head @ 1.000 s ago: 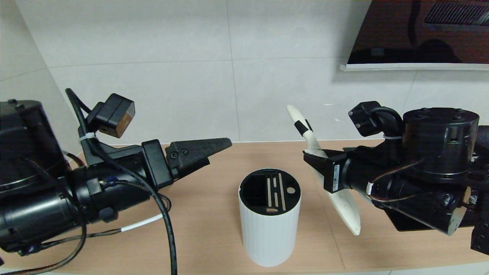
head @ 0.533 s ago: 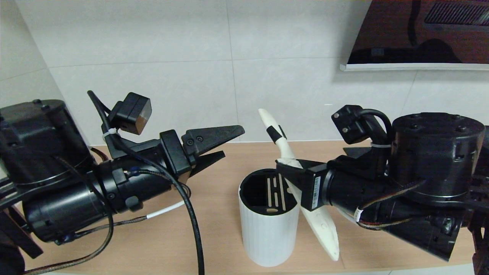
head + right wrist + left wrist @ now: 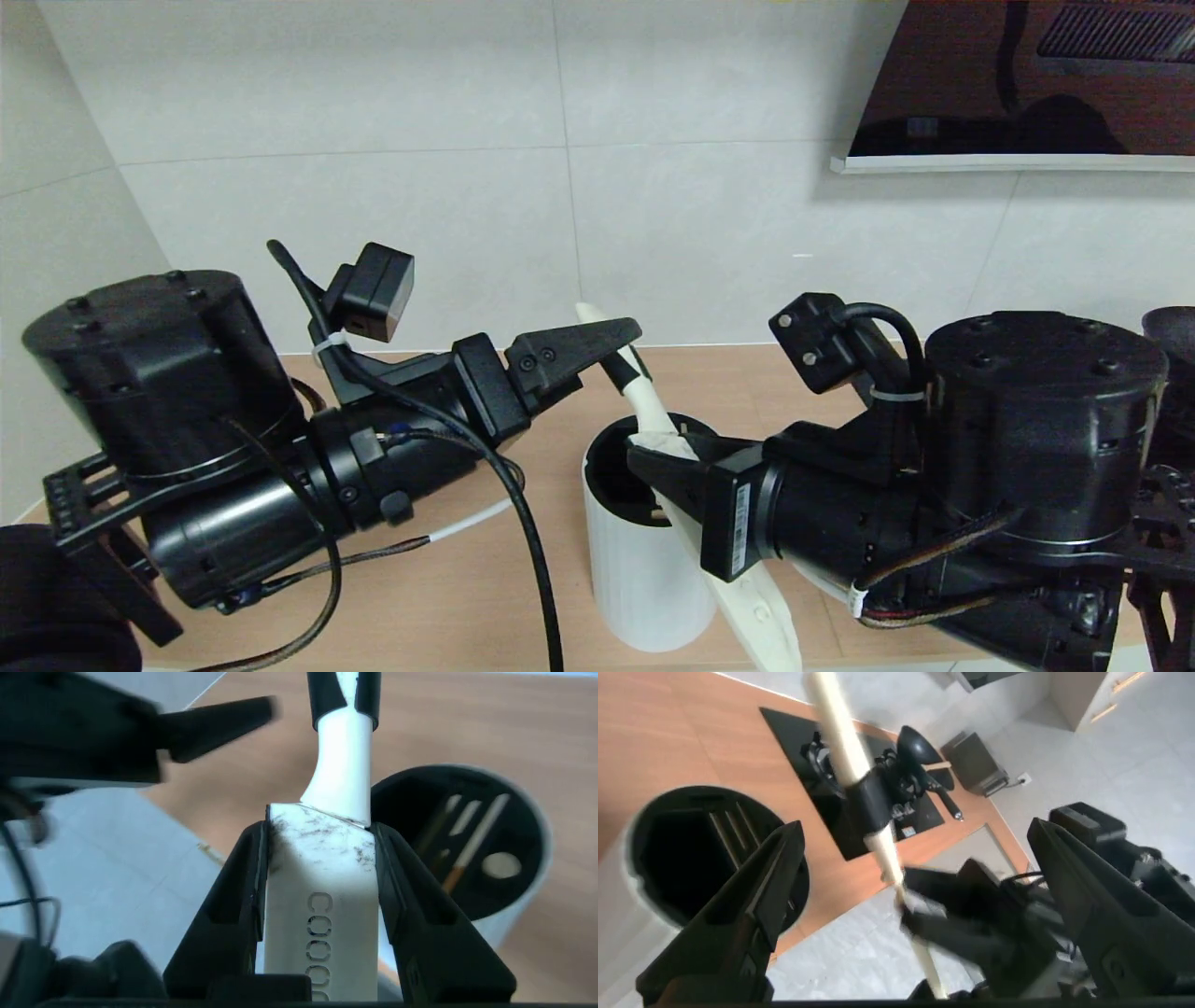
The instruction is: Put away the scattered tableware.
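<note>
The right gripper [image 3: 667, 450] has moved toward the middle since a second ago, and it is squeezed tight on the white spatula [image 3: 646, 401]. Before, the spatula was off to the right of the white holder [image 3: 635, 579]. Now it leans over the holder's right edge. Its handle with the black band points up and back over the opening. Its wide end hangs down in front of the holder's side, not inside it. The left gripper [image 3: 597, 362] has come closer too, and its fingers are spread apart. The top of the handle now sits between them, but I cannot tell if they touch it. The holder has stayed in the same spot, and some thin pale slots show inside it. It sits on a light brown wooden counter [image 3: 719, 383]. Farther along the counter lies a black board [image 3: 831, 821] with dark tools on it. Behind the counter is a wall [image 3: 653, 187] of big white tiles. A dark shiny hood [image 3: 1027, 84] hangs high on the right.
</note>
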Controlling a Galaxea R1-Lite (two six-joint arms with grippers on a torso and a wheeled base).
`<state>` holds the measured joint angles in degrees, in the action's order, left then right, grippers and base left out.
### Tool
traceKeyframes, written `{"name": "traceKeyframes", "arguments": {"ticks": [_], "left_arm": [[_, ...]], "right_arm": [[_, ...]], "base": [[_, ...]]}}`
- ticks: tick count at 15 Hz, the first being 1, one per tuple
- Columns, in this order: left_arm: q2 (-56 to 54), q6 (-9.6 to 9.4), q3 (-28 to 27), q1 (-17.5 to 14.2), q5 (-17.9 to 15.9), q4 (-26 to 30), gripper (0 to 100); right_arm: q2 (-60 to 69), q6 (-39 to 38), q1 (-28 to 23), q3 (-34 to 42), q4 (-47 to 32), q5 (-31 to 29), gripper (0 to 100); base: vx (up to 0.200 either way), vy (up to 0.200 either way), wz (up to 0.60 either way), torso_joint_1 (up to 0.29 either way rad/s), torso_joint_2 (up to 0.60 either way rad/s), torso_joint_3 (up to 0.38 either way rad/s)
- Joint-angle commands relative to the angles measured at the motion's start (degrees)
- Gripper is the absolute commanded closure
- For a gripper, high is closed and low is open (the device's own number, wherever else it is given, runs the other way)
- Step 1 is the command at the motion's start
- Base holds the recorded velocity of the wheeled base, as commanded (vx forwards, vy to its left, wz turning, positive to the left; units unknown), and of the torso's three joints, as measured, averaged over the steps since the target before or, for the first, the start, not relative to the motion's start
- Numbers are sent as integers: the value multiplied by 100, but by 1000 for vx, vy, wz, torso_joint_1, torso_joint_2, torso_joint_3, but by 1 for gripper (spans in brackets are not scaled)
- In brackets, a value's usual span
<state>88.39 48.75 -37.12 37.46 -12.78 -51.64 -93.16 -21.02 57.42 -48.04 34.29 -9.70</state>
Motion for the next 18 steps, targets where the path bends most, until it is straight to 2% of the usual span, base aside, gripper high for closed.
{"name": "traceKeyframes", "arguments": {"ticks": [1, 15, 16, 18], "left_arm": [[178, 3, 38, 59, 47, -66, 0], [618, 12, 38, 218, 188, -224, 0], [618, 12, 38, 244, 214, -224, 100], [618, 20, 21, 244, 240, -224, 100]], "right_arm": [[-9, 1, 50, 41, 7, 39, 100], [26, 19, 217, 155, 7, 48, 100], [26, 19, 217, 164, 7, 48, 100], [26, 19, 217, 164, 7, 48, 100]], "base": [[0, 0, 0, 0, 0, 0], [0, 0, 0, 0, 0, 0], [0, 0, 0, 0, 0, 0], [0, 0, 0, 0, 0, 0]]}}
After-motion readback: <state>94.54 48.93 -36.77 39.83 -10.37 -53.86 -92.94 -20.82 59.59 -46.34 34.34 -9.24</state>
